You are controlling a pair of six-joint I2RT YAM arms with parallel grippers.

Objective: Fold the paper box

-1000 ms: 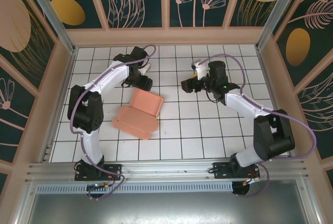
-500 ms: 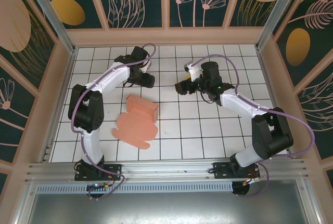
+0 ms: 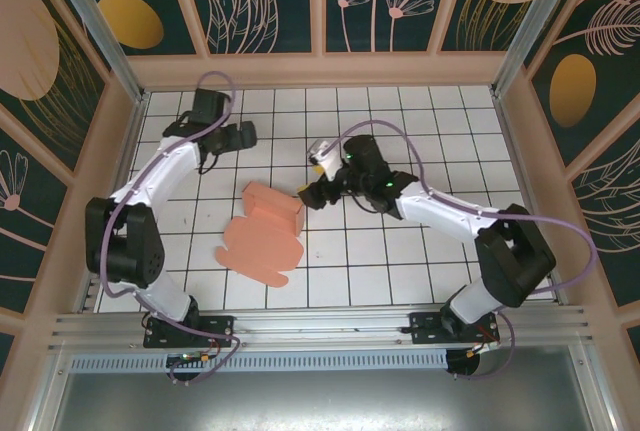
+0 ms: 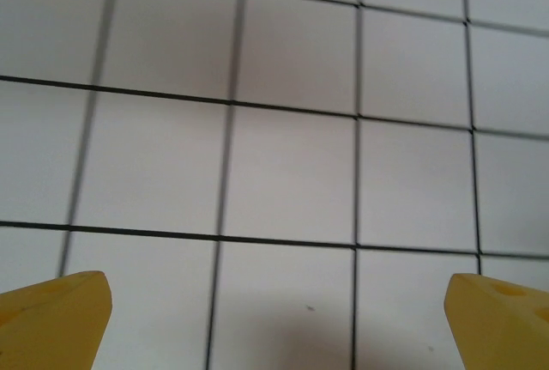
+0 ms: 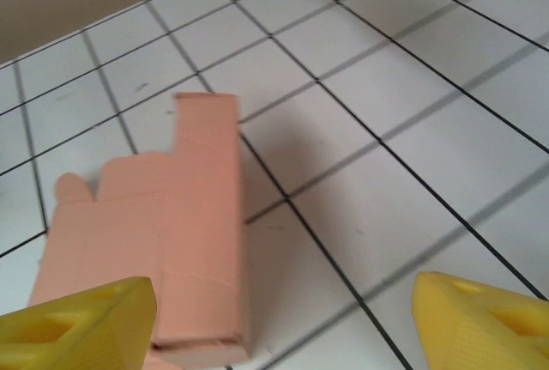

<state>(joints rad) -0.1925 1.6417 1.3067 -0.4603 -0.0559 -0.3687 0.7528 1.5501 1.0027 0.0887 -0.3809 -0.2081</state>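
Note:
The salmon-pink paper box lies left of centre on the tiled floor. Its far part is folded into a low block, and a flat flap with rounded corners spreads toward the near side. My right gripper hovers just right of the block, open. In the right wrist view the paper box sits ahead on the left, close by the left fingertip, with bare tile between the right gripper's fingers. My left gripper is far back on the left, well away from the box. The left gripper is open wide over bare tile.
The white tiled floor is fenced by wooden walls at the back and both sides. An aluminium rail runs along the near edge by the arm bases. Purple cables loop over both arms.
The left arm has let go and swung back to the far left, its jaws opening wider. The right gripper has moved left and nearer, up to the box. The box has settled lower.

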